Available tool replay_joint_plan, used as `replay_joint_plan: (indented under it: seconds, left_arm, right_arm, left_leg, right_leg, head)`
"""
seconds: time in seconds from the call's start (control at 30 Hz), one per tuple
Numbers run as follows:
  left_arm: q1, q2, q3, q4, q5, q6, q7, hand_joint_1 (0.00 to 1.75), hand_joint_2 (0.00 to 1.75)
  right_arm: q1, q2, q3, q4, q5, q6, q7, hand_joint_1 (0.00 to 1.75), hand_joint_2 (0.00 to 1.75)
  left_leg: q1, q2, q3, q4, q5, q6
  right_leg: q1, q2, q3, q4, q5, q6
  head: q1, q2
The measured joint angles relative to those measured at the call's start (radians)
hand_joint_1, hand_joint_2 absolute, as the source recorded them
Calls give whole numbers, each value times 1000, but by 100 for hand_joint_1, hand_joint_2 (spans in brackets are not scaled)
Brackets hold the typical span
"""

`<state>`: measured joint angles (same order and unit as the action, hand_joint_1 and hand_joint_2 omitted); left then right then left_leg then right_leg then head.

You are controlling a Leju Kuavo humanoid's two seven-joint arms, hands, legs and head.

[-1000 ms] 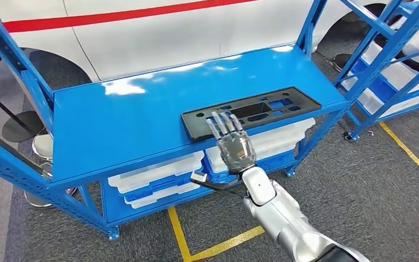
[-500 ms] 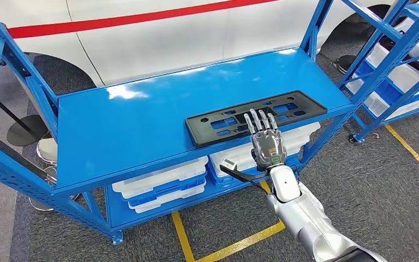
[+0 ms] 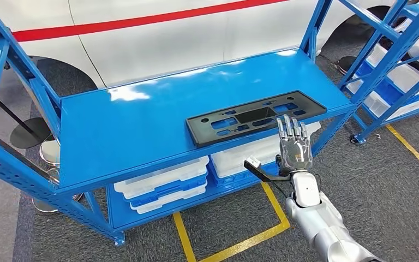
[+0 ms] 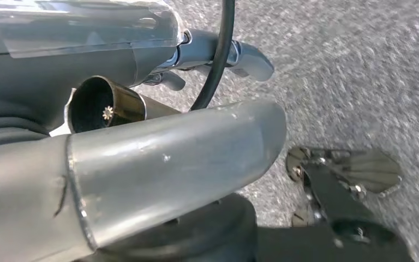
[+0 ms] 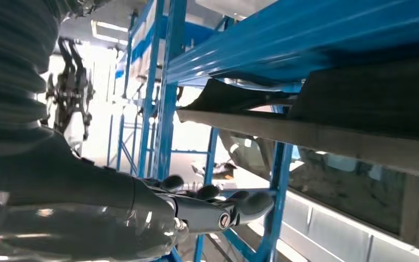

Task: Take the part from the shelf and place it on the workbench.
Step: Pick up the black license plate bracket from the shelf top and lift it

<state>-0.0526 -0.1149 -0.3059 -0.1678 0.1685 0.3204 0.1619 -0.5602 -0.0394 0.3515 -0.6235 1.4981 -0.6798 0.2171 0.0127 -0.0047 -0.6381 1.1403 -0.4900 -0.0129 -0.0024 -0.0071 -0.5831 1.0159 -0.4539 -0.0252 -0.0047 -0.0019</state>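
Reach step, nothing picked yet. The black part, a long flat plate with cutouts, lies flat on the top board of the blue shelf, along its front edge, toward the shelf's right end. The right hand is held out in front of that front edge, by the part's right half, fingers straight and apart, holding nothing, and looks just clear of the part; touching or not can't be told from the head view. In the right wrist view the fingers are stretched out below the shelf edge with the part's dark edge above them. The left hand hangs low over grey floor; it is open

Judged next: the right hand needs to get fingers over and under the part's overhanging edge and close on it before lifting. A thin flat plate could slide back or tip if gripped off centre. White bins sit on the lower shelf
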Motion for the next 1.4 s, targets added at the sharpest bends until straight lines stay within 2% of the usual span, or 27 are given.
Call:
replay_joint_plan:
  seconds: [0.03, 0.07, 0.13, 0.17, 0.23, 0.27, 0.3, 0.37, 0.43, 0.5, 0.57, 0.63, 0.7, 0.73, 0.77, 0.8, 0.87, 0.93, 1.03, 1.1, 1.13, 1.2, 1.23, 1.27, 1.3, 1.33, 1.4]
  left_arm:
    - [-1, 0, 0, 0, -1, 1, 0, 0, 0]
    - [-2, 1, 0, 0, -4, 5, 0, 0, 0]
    - [-5, 4, 0, 0, -11, 12, -1, 0, 0]
    - [-5, 5, 0, 0, -14, 15, -1, 0, 0]
    - [-3, 6, 0, 0, -13, 17, 2, 0, 0]
    - [-2, 6, 0, 0, -13, 17, 3, 0, 0]
    - [-2, 7, 0, 0, -12, 18, 4, 0, 0]
    - [-3, 7, 0, 0, -12, 19, 3, 0, 0]
    - [-4, 7, 0, 0, -11, 21, -1, 0, 0]
    - [-5, 8, 0, 0, -11, 25, -2, 0, 0]
    - [-4, 8, 0, 0, -11, 28, -2, 0, 0]
    - [-5, 9, 0, 0, -10, 34, -2, 0, 0]
    - [-3, 9, 0, 0, -9, 42, 0, 0, 0]
    - [-2, 10, 0, 0, -8, 45, 0, 0, 0]
    - [0, 10, 0, 0, -7, 46, 0, 0, 0]
    - [1, 10, 0, 0, -6, 47, 0, 0, 0]
    - [0, 10, 0, 0, -2, 48, 0, 0, 0]
    - [-2, 12, 0, 0, 0, 48, 0, 0, 0]
    - [-2, 12, 0, 0, 2, 49, 0, 0, 0]
    - [-2, 13, 0, 0, 2, 49, 0, 0, 0]
    - [-3, 13, 0, 0, 3, 51, -1, 0, 0]
    - [-3, 13, 1, 0, 6, 54, -4, 0, 0]
    - [-2, 13, 3, 0, 7, 55, -6, 0, 0]
    - [-1, 13, 4, 0, 8, 56, -7, 0, 0]
    - [-1, 13, 5, 0, 8, 56, -7, 0, 0]
    - [-1, 13, 6, 0, 8, 56, -7, 0, 0]
    - [-1, 13, 6, 0, 8, 57, -9, 0, 0]
  right_arm:
    - [4, -4, -11, -2, 0, 0, -1, 0, 175]
    - [16, -11, -30, -9, 0, 0, -4, 0, 175]
    - [37, -22, -65, -20, 2, 0, -9, 0, 175]
    - [48, -26, -78, -25, 3, 0, -12, 0, 175]
    - [59, -28, -92, -25, 3, 0, -20, 0, 175]
    - [64, -28, -97, -25, 3, 0, -25, 0, 175]
    - [67, -28, -103, -25, 4, 0, -28, 0, 175]
    - [67, -28, -112, -27, 6, 0, -34, 0, 175]
    - [65, -27, -121, -28, 9, 0, -41, 0, 175]
    - [63, -27, -124, -27, 12, 0, -45, 0, 175]
    - [62, -23, -125, -25, 16, 0, -45, 0, 175]
    - [58, -16, -127, -24, 22, 0, -45, 0, 175]
    - [58, -11, -129, -23, 27, 0, -45, 0, 175]
    - [60, -10, -130, -22, 29, 0, -45, 0, 175]
    - [62, -8, -131, -22, 29, 0, -45, 0, 175]
    - [63, -6, -131, -22, 29, 0, -45, 0, 175]
    - [64, -2, -131, -22, 30, 0, -45, 0, 175]
    - [63, 0, -132, -22, 30, 0, -45, 0, 175]
    - [63, 2, -134, -22, 30, 0, -45, 0, 175]
    - [63, 3, -135, -22, 31, 0, -45, 0, 175]
    - [62, 3, -136, -22, 31, 0, -45, 0, 175]
    - [64, 2, -140, -22, 31, 0, -45, 0, 175]
    - [68, 2, -142, -22, 30, 0, -46, 0, 175]
    - [73, 2, -143, -23, 29, 0, -48, 0, 175]
    - [79, 2, -146, -26, 29, 0, -50, 0, 175]
    - [84, 2, -149, -32, 28, 0, -52, 0, 175]
    - [97, -1, -157, -54, 27, 0, -53, 0, 175]
  left_leg:
    - [-1, 0, 20, -40, 11, 6]
    - [0, 0, 37, -80, 23, 20]
    - [2, 1, 43, -103, 29, 47]
    - [4, 1, 42, -108, 33, 55]
    - [4, 1, 41, -107, 34, 56]
    - [4, 1, 41, -107, 33, 55]
    - [5, 1, 42, -107, 33, 55]
    - [5, 0, 44, -107, 32, 51]
    - [4, -1, 43, -108, 34, 40]
    - [4, -2, 41, -112, 38, 26]
    - [5, -1, 36, -104, 28, 14]
    - [6, -1, 6, -34, -19, 10]
    - [5, -1, -51, 95, -81, 11]
    - [5, -1, -74, 146, -97, 11]
    - [5, -1, -82, 164, -94, 12]
    - [5, -1, -71, 142, -72, 14]
    - [3, 0, -9, 19, -9, 23]
    - [0, 0, 39, -78, 19, 31]
    - [-3, -1, 46, -100, 22, 39]
    - [1, 1, 49, -112, 31, 50]
    - [3, 2, 51, -117, 35, 54]
    - [4, 2, 49, -119, 37, 57]
    - [4, 1, 49, -119, 37, 57]
    - [4, 1, 49, -119, 36, 57]
    - [4, 1, 50, -119, 36, 56]
    - [5, 1, 51, -119, 35, 55]
    - [4, 0, 54, -119, 33, 49]
  right_leg:
    - [1, 1, -4, 8, -4, 5]
    - [1, 2, -13, 27, -18, 17]
    - [0, 5, -54, 111, -69, 41]
    - [-5, 6, -83, 175, -104, 52]
    - [-12, 6, -131, 279, -141, 60]
    - [-15, 6, -134, 286, -133, 62]
    - [-18, 6, -119, 253, -107, 63]
    - [-21, 7, -52, 117, -42, 62]
    - [-15, 8, -9, 23, -12, 55]
    - [-8, 10, -8, 11, -12, 46]
    - [-11, 8, -5, 2, -5, 30]
    - [-13, 5, 0, -8, 1, 14]
    - [-7, 3, 0, -8, 0, 6]
    - [-4, 2, -1, -7, 0, 4]
    - [-2, 2, -1, -5, -1, 3]
    - [0, 3, -1, -2, -3, 2]
    - [2, 5, -1, 8, -8, 4]
    - [5, 6, -7, 20, -14, 12]
    - [5, 7, -12, 21, -13, 27]
    - [2, 8, -20, 40, -30, 38]
    - [-1, 8, -36, 75, -53, 45]
    - [-7, 8, -92, 198, -115, 59]
    - [-11, 7, -120, 256, -135, 64]
    - [-14, 7, -135, 285, -138, 68]
    - [-17, 7, -130, 273, -119, 70]
    - [-19, 7, -106, 221, -85, 70]
    - [-18, 7, -37, 78, -23, 66]
  head:
    - [1, 0]
    - [2, 0]
    - [3, 0]
    - [3, 0]
    - [3, 0]
    - [3, 0]
    - [3, 0]
    - [3, 0]
    - [3, 0]
    - [2, 0]
    - [2, 0]
    - [1, 0]
    - [1, 0]
    - [1, 0]
    - [1, 0]
    - [1, 0]
    - [1, 0]
    - [1, 0]
    - [1, 0]
    - [2, 0]
    - [3, 0]
    - [3, 0]
    - [3, 0]
    - [3, 0]
    - [3, 0]
    - [3, 0]
    - [3, 0]
